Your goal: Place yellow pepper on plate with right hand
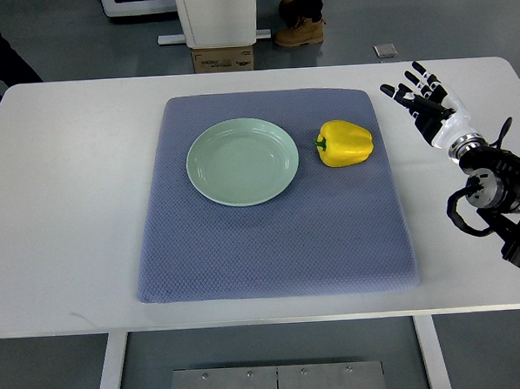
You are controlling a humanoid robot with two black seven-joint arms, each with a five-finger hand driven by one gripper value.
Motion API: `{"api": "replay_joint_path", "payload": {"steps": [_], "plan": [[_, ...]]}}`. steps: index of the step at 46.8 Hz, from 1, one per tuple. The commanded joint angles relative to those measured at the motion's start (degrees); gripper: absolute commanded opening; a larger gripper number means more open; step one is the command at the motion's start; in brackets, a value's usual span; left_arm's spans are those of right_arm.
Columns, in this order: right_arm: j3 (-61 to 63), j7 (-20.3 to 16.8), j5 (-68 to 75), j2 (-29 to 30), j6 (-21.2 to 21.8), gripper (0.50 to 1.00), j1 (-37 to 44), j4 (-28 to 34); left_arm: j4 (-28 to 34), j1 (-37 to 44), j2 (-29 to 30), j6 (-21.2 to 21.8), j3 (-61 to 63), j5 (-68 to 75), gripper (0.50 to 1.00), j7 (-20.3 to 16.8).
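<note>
Item: yellow pepper (345,144), lying on its side on the blue mat (271,246), stem toward the plate, just beside the pale green plate (209,181) on that plate's right; plate bare.

Step in hand: approach, by judgement; grasp not yet made.

Right hand (423,101): over the white table (60,214) off the mat's right edge, near the pepper but apart from it; fingers spread wide, holding and touching nothing.

Next move calls for: reach leftward, close round the pepper, lift, carry over the plate rim.

Left arm: not shown.
</note>
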Motion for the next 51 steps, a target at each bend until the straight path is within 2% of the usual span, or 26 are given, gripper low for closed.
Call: {"api": "replay_joint_path", "payload": {"steps": [1,51], "plan": [[0.0,0.0,0.0,0.0,0.0,1.0,0.0,0.0,0.0,0.0,0.0,0.0,0.0,0.0,1.0,0.0],[-0.1,0.0,0.0,0.3,-0.1,1.0,-1.0,-0.2,-0.1,-0.3,0.0,0.3,0.3,0.2,1.0,0.0]]}}
